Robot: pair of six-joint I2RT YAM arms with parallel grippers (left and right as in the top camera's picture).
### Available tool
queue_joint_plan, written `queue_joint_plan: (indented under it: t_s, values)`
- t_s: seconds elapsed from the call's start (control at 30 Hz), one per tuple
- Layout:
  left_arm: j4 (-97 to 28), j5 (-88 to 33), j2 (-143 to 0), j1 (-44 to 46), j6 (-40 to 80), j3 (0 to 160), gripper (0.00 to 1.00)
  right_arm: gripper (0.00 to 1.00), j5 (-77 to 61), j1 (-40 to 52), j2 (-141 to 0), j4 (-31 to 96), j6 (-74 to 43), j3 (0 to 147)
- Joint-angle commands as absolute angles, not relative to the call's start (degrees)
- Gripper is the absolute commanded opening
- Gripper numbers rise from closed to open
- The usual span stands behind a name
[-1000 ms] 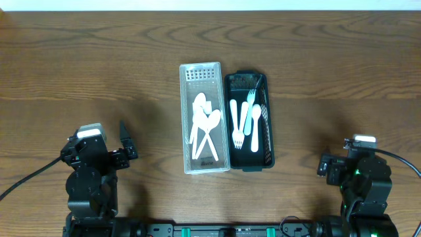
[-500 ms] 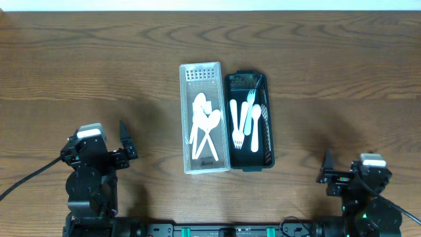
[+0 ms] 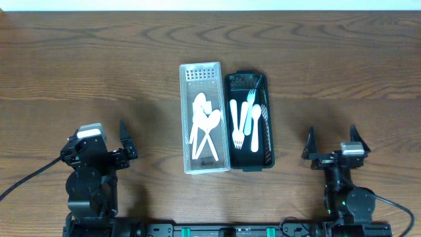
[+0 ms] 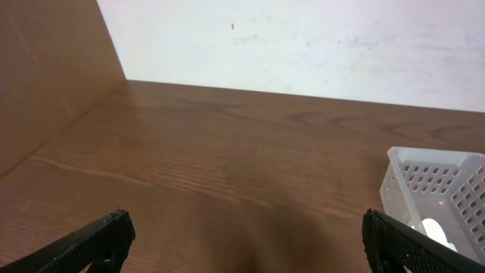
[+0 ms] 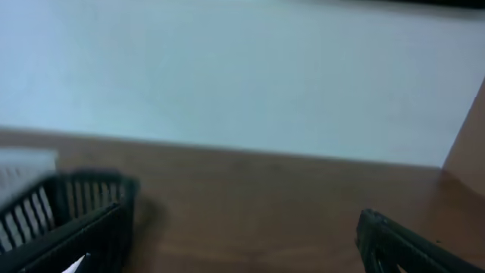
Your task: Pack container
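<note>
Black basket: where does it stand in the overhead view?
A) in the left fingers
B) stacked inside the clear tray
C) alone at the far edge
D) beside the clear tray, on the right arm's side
D: the black basket stands beside the clear tray, on the side of the right arm.

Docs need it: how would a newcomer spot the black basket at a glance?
At the middle of the wooden table, two long bins lie side by side. The black basket is the right-hand one in the overhead view, next to the white tray. It alone is dark, with lattice walls.
</note>
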State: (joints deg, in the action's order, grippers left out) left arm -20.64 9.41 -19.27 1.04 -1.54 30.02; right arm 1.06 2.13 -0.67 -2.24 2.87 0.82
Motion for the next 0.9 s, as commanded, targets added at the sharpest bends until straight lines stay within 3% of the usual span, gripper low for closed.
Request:
queue_joint_plan:
  t_s: [0.0, 0.87]
  values:
    - [-20.6, 9.3, -19.0, 1.2, -1.5, 30.1, 0.98, 0.99, 1.0, 2.7, -0.3, 0.8, 6.2, 0.3]
    - [-20.6, 9.3, -19.0, 1.2, -1.5, 30.1, 0.98, 0.99, 0.6, 2.7, -0.6, 4.3, 5.4, 0.3]
